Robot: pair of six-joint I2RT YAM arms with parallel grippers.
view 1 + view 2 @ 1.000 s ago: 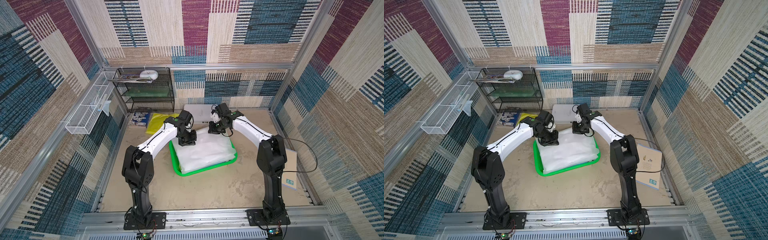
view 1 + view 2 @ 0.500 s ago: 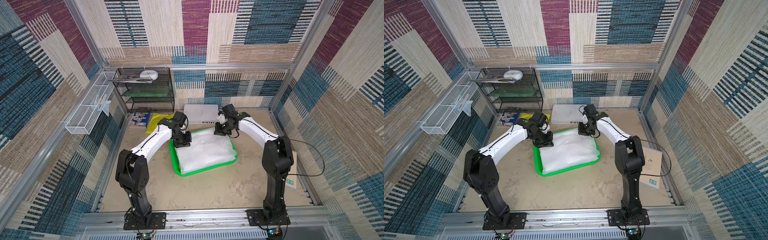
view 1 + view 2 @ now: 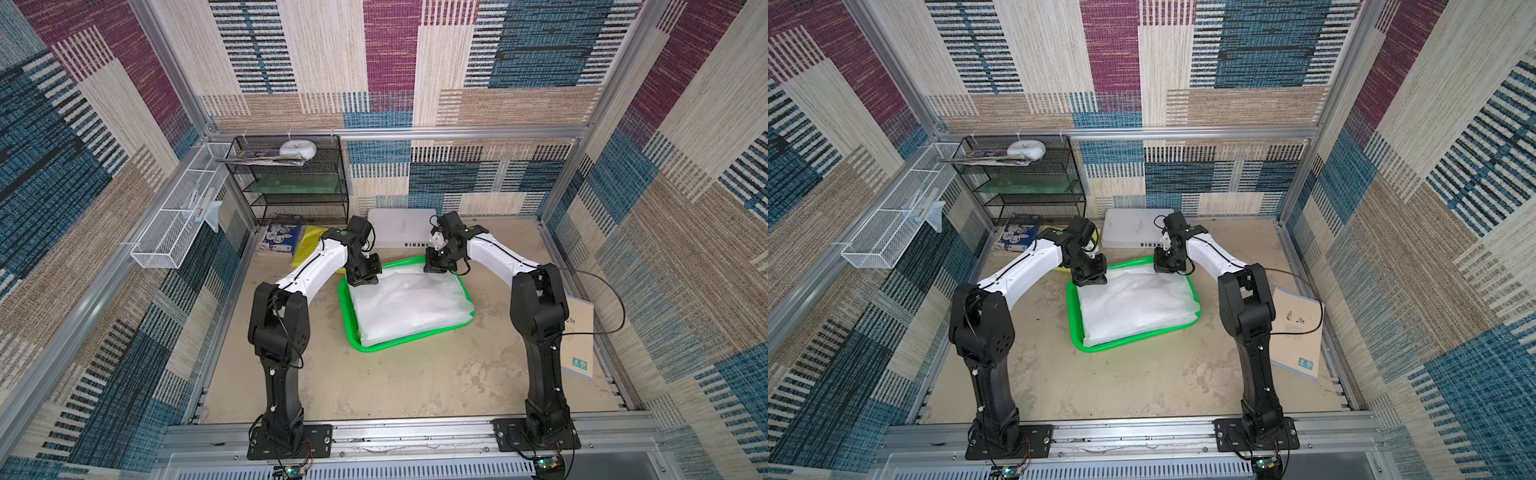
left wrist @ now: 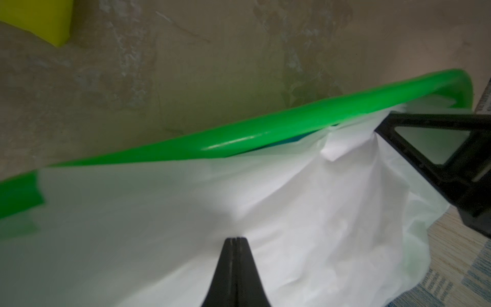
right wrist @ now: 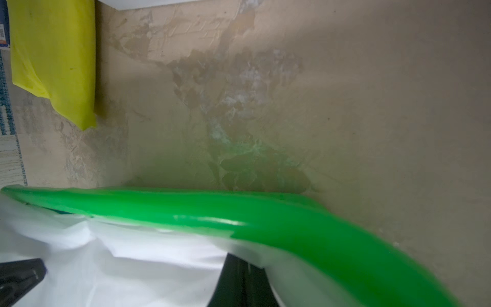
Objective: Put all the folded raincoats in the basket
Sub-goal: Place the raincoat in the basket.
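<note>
raincoat in the basket, both tools closed at its far corners

- the basket (image 3: 344, 309) sits on the table (image 3: 395, 390), a little beyond my two arm bases and between them.
- the folded raincoat (image 3: 409, 305), white and translucent, lies inside the basket and fills nearly all of it. in both top views its edge rides over the rim on the basket's right side.
- my left tool (image 3: 363, 278) is at the basket's far left corner, over the raincoat's corner. the left wrist view shows its jaws pressed together, with the tips low on the white film. i cannot tell whether any film is pinched between them.
- my right tool (image 3: 434, 268) is at the basket's far right corner, just inside the rim. the right wrist view shows its jaws closed too. the raincoat's edge and the green rim cross in front of the tips, so i cannot tell if film is caught there.
- a flat white box (image 3: 401, 228) lies just beyond the basket's far rim.
- a yellow sheet (image 3: 305, 245) lies beyond the basket's far left corner, and a black mesh rack (image 3: 291, 183) stands farther back on that side.
- a booklet (image 3: 579, 340) lies well to the right of the basket.
</note>
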